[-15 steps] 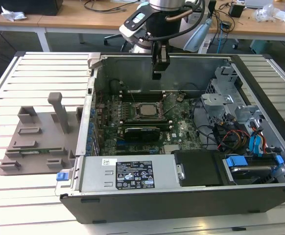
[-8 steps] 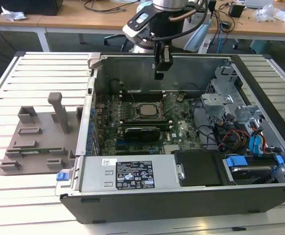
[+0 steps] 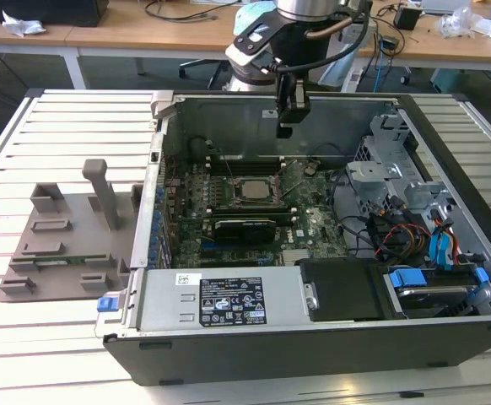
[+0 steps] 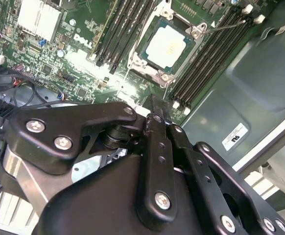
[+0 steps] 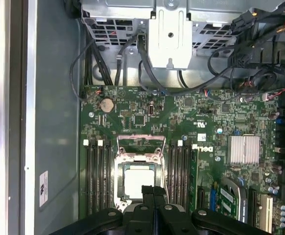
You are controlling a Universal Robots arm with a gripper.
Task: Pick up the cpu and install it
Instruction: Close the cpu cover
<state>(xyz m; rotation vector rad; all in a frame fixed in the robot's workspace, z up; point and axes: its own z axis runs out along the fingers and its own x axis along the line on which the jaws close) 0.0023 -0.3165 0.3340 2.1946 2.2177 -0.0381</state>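
Note:
The cpu [image 3: 250, 190] lies flat in the metal socket frame [image 3: 247, 202] on the green motherboard inside the open computer case. Its silvery square top faces up in both wrist views [image 4: 169, 46] [image 5: 138, 178]. My gripper [image 3: 285, 129] hangs well above the board, toward the case's back wall and a little to the exterior view's right of the cpu. Its black fingers [image 5: 143, 192] are pressed together with nothing between them, as the second wrist view's fingers [image 4: 154, 105] also show. The gripper touches neither the cpu nor the socket.
Black memory slots [image 5: 97, 176] flank the socket on both sides. A drive cage [image 3: 385, 169] with cables [image 3: 397, 232] fills the case on the exterior view's right. A labelled power supply [image 3: 224, 299] runs along the front. A grey fixture [image 3: 68, 236] sits on the slatted table.

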